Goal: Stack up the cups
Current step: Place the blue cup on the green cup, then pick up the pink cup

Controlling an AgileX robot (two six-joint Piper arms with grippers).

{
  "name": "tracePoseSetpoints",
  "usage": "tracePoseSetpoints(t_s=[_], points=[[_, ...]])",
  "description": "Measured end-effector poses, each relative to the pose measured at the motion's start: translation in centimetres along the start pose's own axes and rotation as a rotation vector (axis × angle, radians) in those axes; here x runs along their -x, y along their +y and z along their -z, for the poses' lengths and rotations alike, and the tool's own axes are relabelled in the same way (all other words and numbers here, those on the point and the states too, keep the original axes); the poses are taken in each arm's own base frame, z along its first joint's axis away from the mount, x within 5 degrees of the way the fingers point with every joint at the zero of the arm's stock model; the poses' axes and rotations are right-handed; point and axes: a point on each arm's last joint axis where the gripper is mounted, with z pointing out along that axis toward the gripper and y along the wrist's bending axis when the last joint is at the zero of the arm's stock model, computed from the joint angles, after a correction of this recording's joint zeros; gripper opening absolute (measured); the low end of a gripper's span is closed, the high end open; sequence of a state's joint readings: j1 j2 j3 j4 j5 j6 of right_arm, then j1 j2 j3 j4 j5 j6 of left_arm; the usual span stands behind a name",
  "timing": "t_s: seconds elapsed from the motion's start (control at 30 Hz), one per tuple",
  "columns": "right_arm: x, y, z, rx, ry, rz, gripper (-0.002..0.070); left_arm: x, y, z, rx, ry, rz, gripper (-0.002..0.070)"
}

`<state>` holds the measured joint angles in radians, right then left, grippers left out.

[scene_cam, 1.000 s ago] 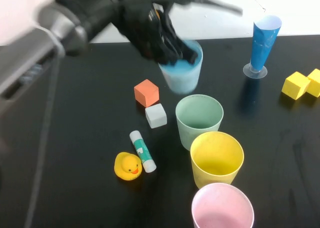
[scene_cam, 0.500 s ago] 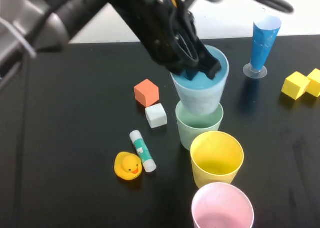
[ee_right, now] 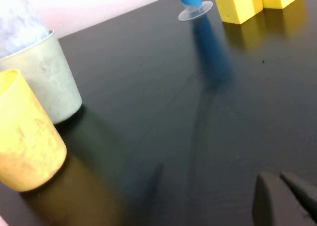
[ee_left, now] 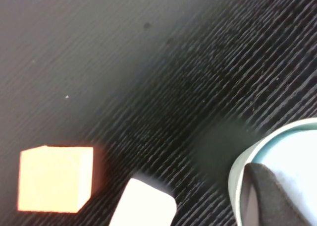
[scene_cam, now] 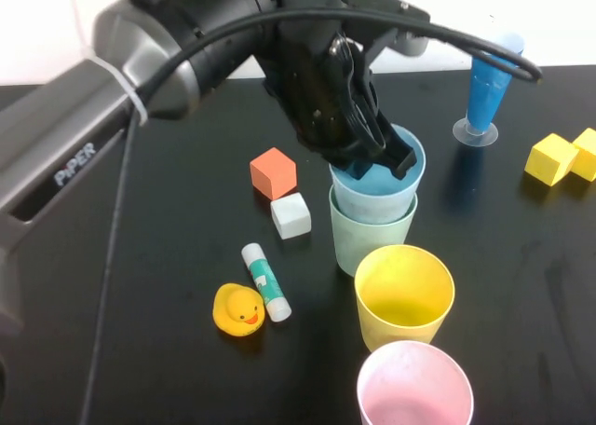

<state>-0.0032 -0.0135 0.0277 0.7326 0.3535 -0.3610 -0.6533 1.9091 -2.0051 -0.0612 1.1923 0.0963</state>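
Note:
My left gripper (scene_cam: pixel 374 151) is shut on the rim of the light blue cup (scene_cam: pixel 389 194); one finger (ee_left: pixel 271 192) shows inside that cup (ee_left: pixel 303 154). The blue cup sits partly nested in the pale green cup (scene_cam: pixel 361 246), tilted a little, with its rim above the green one. In front stand the yellow cup (scene_cam: pixel 403 299) and the pink cup (scene_cam: pixel 414 390), both upright with nothing in them. My right gripper (ee_right: pixel 277 179) hangs shut and holding nothing over bare table, right of the green cup (ee_right: pixel 47 80) and yellow cup (ee_right: pixel 27 137); it is out of the high view.
An orange cube (scene_cam: pixel 273 172), a white cube (scene_cam: pixel 291 214), a glue stick (scene_cam: pixel 265 281) and a rubber duck (scene_cam: pixel 237 309) lie left of the cups. A tall blue cone (scene_cam: pixel 489 80) and yellow blocks (scene_cam: pixel 562 157) stand at the back right.
My left gripper carried the light blue cup from the back of the table to over the green cup, then lowered it into the green cup. The right gripper has not moved.

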Motion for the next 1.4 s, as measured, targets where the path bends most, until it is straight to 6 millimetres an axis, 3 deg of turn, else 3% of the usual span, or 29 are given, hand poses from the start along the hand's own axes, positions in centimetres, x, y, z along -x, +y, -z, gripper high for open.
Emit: tracePoseSetpoints(t_s=[0.1, 0.23, 0.3, 0.4, 0.5, 0.57, 0.7, 0.87, 0.97, 1.1, 1.27, 1.4], points=[[0.0, 0.0, 0.0, 0.001, -0.002, -0.004, -0.0003, -0.1, 0.0, -0.7, -0.002, 0.019, -0.003, 0.0088], [0.0, 0.2, 0.0, 0.018, -0.001, -0.005, -0.0003, -0.1, 0.1, -0.8, 0.003, 0.023, -0.004, 0.0201], [0.1, 0.5, 0.1, 0.044, 0.023, 0.008, -0.0003, -0.1, 0.2, -0.5, 0.017, 0.019, -0.01, 0.0215], [1.9, 1.9, 1.0, 0.095, 0.006, 0.061, -0.0003, -0.1, 0.5, 0.9, 0.059, -0.008, -0.024, 0.019], [4.3, 3.3, 2.1, 0.128, -0.007, 0.122, -0.0003, -0.1, 0.6, 3.2, 0.093, -0.067, -0.036, 0.0099], [5.8, 4.1, 2.3, 0.128, 0.045, 0.173, -0.0003, -0.2, 0.5, 5.0, 0.101, -0.105, -0.038, 0.0046], [9.5, 5.5, 2.5, 0.122, 0.209, 0.358, -0.0003, -1.7, 0.3, 7.7, 0.106, -0.137, -0.039, 0.001], [13.8, 6.9, 1.5, 0.164, 0.434, 0.537, -0.0003, -5.5, -0.1, 8.8, 0.106, -0.12, -0.041, 0.0004], [16.3, 7.6, 0.3, 0.204, 0.524, 0.569, -0.0003, -8.8, -0.4, 9.1, 0.102, -0.128, -0.034, 0.0003], [18.7, 8.3, -1.5, 0.291, 0.631, 0.615, -0.0003, -14.7, -0.9, 9.2, 0.097, -0.173, -0.004, 0.0001], [19.8, 8.8, -4.7, 0.38, 0.729, 0.609, -0.0003, -21.2, -1.4, 9.2, 0.098, -0.272, 0.016, 0.0001], [19.5, 10.3, -7.6, 0.465, 0.827, 0.645, -0.0003, -24.5, -1.6, 9.7, 0.107, -0.363, 0.021, 0.0001]])
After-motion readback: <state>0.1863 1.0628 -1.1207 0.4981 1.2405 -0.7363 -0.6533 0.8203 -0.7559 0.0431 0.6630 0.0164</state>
